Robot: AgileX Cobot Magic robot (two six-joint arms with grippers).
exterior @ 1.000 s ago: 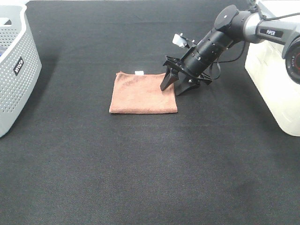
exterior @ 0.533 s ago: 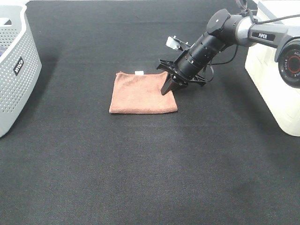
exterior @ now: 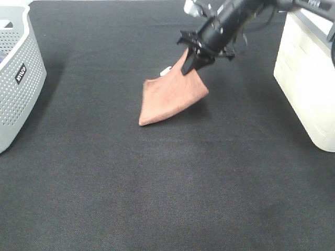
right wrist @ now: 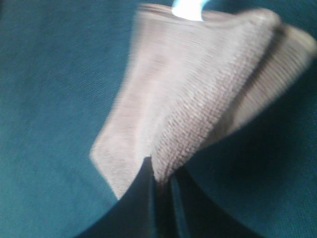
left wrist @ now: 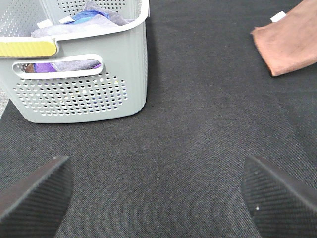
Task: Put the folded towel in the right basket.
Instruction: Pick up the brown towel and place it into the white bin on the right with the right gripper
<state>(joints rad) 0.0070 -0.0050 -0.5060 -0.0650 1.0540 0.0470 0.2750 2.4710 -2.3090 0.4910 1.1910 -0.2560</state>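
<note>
The folded towel [exterior: 170, 97] is reddish-brown with a small white tag [exterior: 165, 70]. My right gripper [exterior: 190, 61] is shut on one corner of it and holds that corner up; the towel's low end still touches the black table. The right wrist view shows the towel [right wrist: 198, 94] hanging from the closed fingers [right wrist: 143, 198]. The right basket [exterior: 309, 78], white and smooth-walled, stands at the right edge, to the right of the gripper. My left gripper [left wrist: 158, 193] is open and empty above the table; its view shows the towel [left wrist: 290, 44] far off.
A grey perforated basket [exterior: 18, 78] with a black label stands at the left edge; the left wrist view shows it [left wrist: 84, 84] holding folded cloths. The black table mat [exterior: 167, 183] covers the whole work area.
My right gripper closed on the towel's right corner and rose up and away, lifting that side. The towel has swung from lying flat to hanging tilted, and has shifted slightly right.
</note>
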